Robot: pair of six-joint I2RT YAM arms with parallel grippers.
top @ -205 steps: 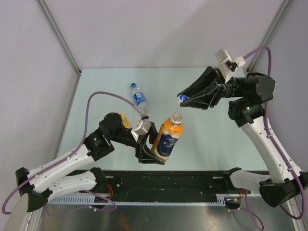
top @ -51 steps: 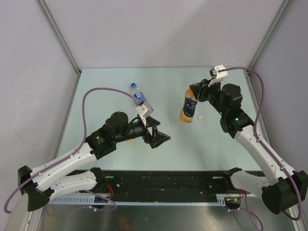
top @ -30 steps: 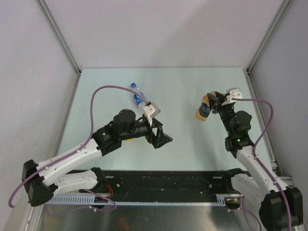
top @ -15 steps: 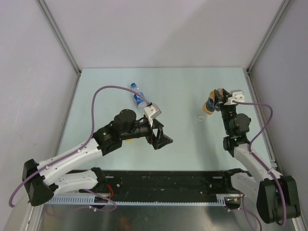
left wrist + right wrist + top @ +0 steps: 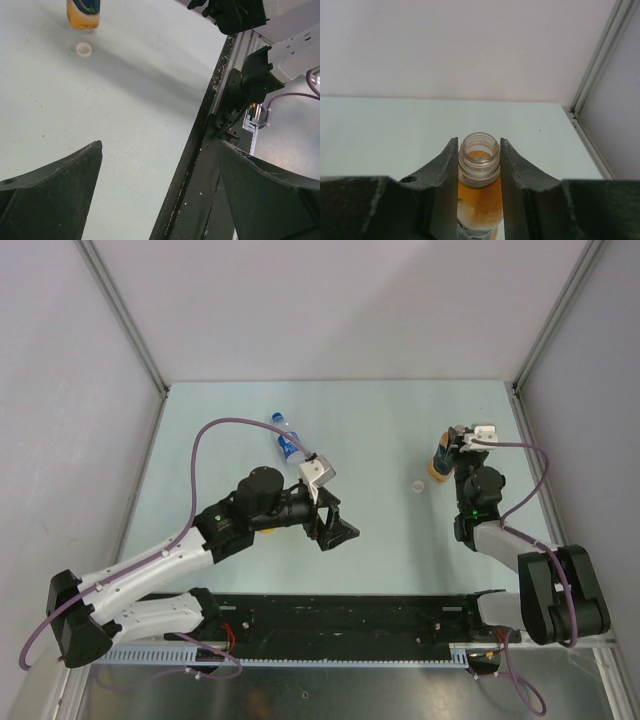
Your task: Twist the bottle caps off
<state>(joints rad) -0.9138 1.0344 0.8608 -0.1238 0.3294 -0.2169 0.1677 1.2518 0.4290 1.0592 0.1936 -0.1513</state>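
One orange btl, clear threaded neck open.

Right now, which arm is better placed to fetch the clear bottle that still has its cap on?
Left, probably: the left claw is open and empty, with the clear bottle lying close by. The right claw is shut on the orange bottle, farther away.

White arm links, black joints, purple cables, black wedge-shaped gripper fingers.
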